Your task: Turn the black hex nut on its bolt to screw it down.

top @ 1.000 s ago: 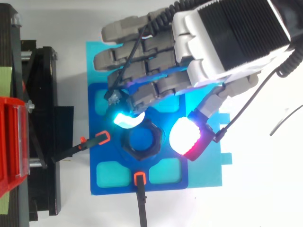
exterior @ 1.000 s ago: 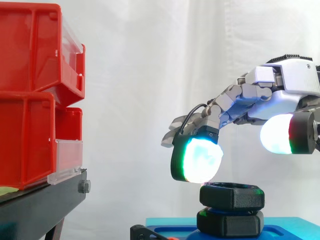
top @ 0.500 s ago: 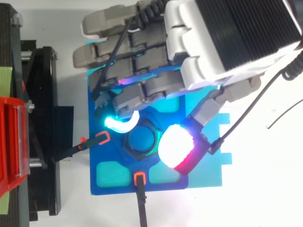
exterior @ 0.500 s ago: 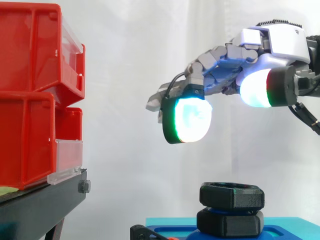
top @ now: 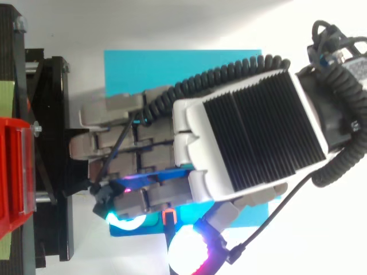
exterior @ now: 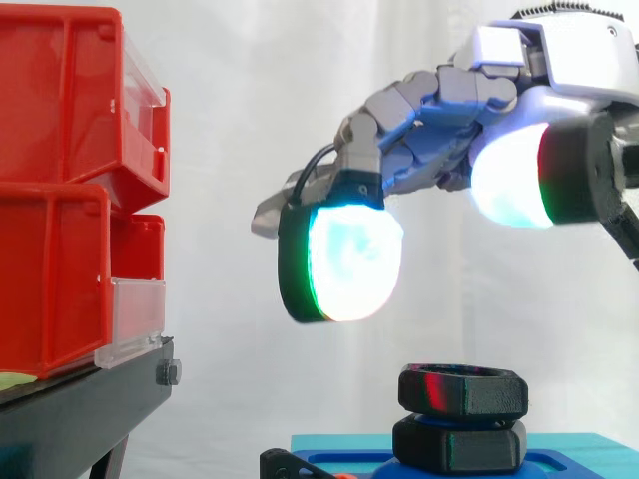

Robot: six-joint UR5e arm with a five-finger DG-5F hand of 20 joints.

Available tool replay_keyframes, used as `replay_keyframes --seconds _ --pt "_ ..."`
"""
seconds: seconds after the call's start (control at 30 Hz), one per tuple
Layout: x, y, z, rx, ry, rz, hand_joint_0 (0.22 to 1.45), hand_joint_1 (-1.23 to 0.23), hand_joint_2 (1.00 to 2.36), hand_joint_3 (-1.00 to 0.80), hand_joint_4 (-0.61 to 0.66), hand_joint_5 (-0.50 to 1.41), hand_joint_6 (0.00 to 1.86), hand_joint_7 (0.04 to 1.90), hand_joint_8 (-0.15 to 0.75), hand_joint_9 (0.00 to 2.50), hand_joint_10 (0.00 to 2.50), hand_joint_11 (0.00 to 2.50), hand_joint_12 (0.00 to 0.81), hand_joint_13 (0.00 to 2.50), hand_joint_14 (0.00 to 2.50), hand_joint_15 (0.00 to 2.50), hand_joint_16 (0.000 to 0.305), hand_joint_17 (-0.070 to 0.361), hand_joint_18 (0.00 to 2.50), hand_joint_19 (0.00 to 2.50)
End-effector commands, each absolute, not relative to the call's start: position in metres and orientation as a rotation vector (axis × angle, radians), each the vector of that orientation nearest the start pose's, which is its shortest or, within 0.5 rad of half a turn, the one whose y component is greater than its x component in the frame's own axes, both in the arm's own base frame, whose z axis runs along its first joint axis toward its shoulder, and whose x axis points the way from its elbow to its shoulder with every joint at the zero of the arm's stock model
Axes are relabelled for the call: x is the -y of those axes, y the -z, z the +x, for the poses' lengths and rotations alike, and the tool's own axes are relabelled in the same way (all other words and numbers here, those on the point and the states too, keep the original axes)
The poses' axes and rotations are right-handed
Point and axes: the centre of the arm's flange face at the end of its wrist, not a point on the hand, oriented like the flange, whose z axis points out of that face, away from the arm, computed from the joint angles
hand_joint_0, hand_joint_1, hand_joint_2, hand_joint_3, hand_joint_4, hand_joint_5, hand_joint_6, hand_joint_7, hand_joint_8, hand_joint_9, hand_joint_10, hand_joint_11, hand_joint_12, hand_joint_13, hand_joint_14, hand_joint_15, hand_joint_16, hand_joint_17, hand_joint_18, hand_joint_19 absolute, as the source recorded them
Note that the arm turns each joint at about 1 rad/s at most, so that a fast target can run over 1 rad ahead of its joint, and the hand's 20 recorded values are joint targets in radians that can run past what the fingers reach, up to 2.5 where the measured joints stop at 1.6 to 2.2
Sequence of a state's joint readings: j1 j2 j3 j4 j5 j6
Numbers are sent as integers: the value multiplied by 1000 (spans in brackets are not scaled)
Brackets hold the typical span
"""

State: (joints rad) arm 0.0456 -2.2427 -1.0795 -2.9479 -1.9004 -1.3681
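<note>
Okay, side view first: the hand (exterior: 544, 70) hovers well above the black hex nut (exterior: 462, 389), clear air between them, and nothing is in its grasp. The fingers are loosely bent and spread, and the big glowing pads (exterior: 351, 261) face down and inward around empty space. The nut sits on its bolt just above a second black hex piece (exterior: 459, 445) on the blue fixture (exterior: 569, 451), with only a thin seam between the two. By my reckoning it's most of the way down, though I can't tell from here whether it's tight. Red bins (exterior: 60, 200) on the black stand (exterior: 80, 409) are off to one side, well apart. Now the top view: the hand (top: 246, 143) lies right over the blue fixture (top: 172, 66) and covers the nut, so no thread check there. With no contact, no turn is happening; what's left, I'd say, is coming down, regripping and twisting again.
</note>
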Motion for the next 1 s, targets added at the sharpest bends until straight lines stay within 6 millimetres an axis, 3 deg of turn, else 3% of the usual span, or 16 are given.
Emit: replay_keyframes --seconds 0.0,0.47,0.67,0.97 --pt "56 -318 750 -1566 -446 -134 519 -437 1000 -500 237 -192 698 741 258 524 7 325 155 366 0 0 17 37 84 123" --pt "43 -316 755 -1532 -422 -154 519 -437 1000 -500 236 -184 677 766 258 525 6 317 152 363 0 0 16 37 78 123" --pt "37 -296 754 -1481 -405 -153 519 -437 1000 -500 227 -183 673 774 258 525 9 316 152 362 0 0 16 37 76 122" --pt "43 -294 753 -1487 -401 -149 520 -438 1000 -500 232 -181 668 789 254 524 7 322 151 361 0 0 16 37 77 126"
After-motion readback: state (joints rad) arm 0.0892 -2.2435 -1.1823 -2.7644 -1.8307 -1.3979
